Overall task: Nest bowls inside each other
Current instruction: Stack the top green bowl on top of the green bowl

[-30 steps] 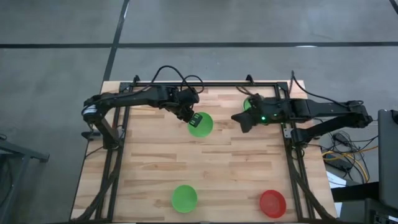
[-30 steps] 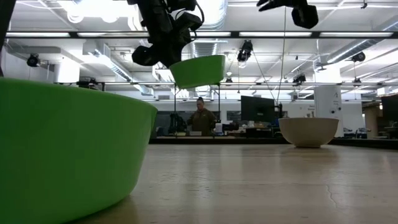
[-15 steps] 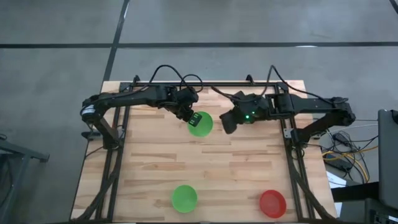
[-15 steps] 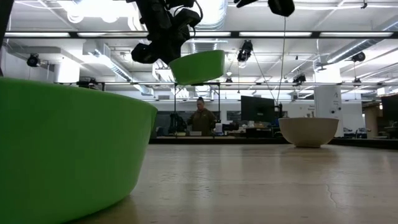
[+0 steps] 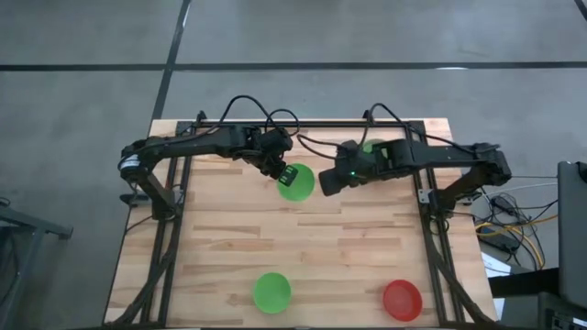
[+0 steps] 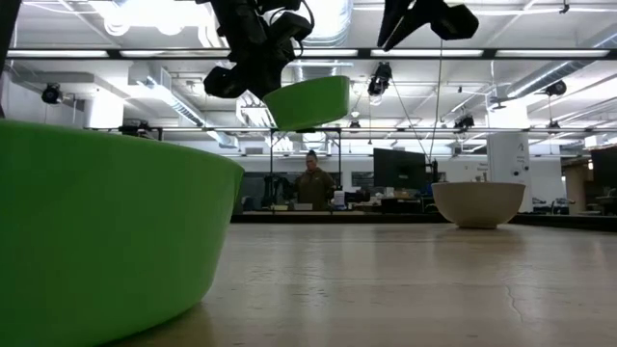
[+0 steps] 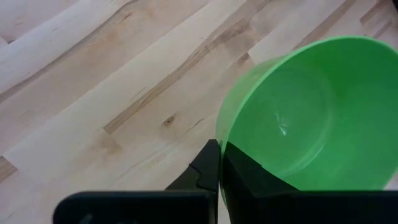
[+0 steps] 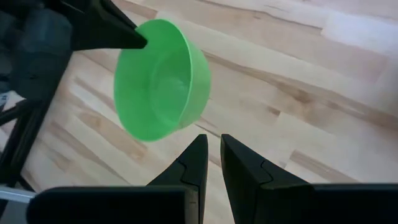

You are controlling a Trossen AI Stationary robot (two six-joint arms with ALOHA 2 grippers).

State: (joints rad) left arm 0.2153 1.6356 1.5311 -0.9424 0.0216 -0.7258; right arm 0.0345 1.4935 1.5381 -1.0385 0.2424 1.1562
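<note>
above plank table (image 5: 229, 247), left claw (image 5: 286, 174) pinching glossy round green bowl (image 5: 298, 184)

- A bright green bowl (image 5: 295, 182) hangs tilted above the counter's far middle, its rim pinched between the left arm's fingers (image 7: 211, 168), mouth turned partly sideways
- Another green bowl (image 5: 271, 291) sits upright at the near edge, left of centre
- The red bowl (image 5: 402, 299) sits upright near the near right corner, well apart from the green one
- A pale grey-white bowl (image 6: 478, 203) stands upright on the far side
</note>
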